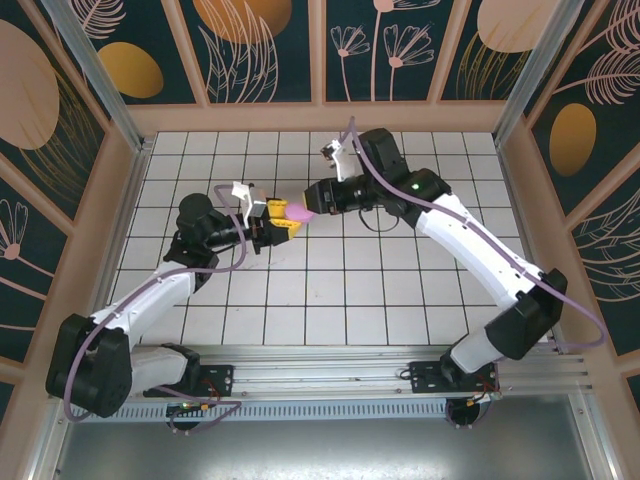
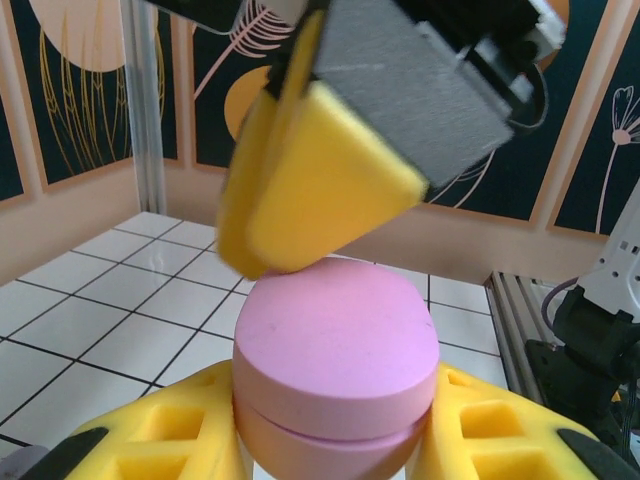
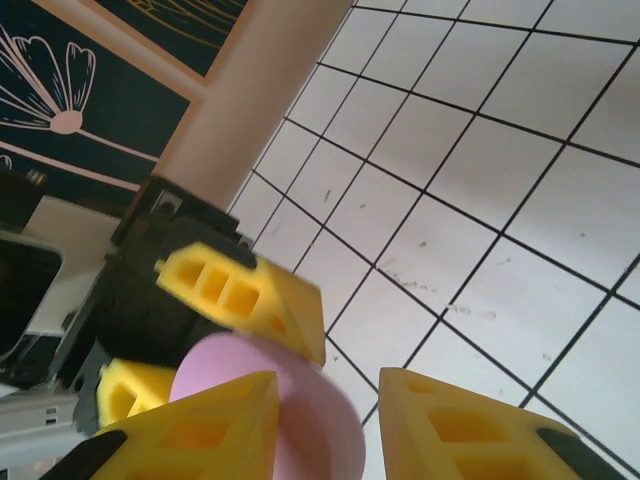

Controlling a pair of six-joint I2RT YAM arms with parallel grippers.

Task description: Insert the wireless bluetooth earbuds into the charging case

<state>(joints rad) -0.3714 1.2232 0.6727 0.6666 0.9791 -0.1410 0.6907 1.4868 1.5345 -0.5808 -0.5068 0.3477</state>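
Left arm: left gripper [image 1: 283, 222] reaches in toward mid-table, held above the white tiled table [image 1: 400, 300]. Its yellow ribbed plastic fingers [image 2: 170, 430] are closed on the rounded pink plastic charging case [image 2: 335, 345], one on each flank of the lower shell. Grip looks firm and the case is clear of the tiles.

Centre: the case hangs between the two grippers. A seam runs round the body and the lid looks shut, so the interior is hidden. I cannot tell where the wireless bluetooth earbuds are. From above, the case appears stretched roughly along the line joining the grippers, tilted slightly down toward the right; that is a judgement, since the view is small.

Right arm: right gripper [image 1: 315, 205] comes in from the opposite side, nose to nose with the left. One yellow finger [image 2: 300, 190] bears on the flat lid from above. In the right wrist view the case sits against one of its own fingers, while a sliver of tile shows between the case edge and the other. Jaws read as part-way apart, touching but not clamping.

Relation that matters: the lid face is turned toward the right fingers, with the case directly ahead of them and in contact. The left arm acts as the holder. The next step is likely opening the lid. The risk is that the case twists in the left grip.
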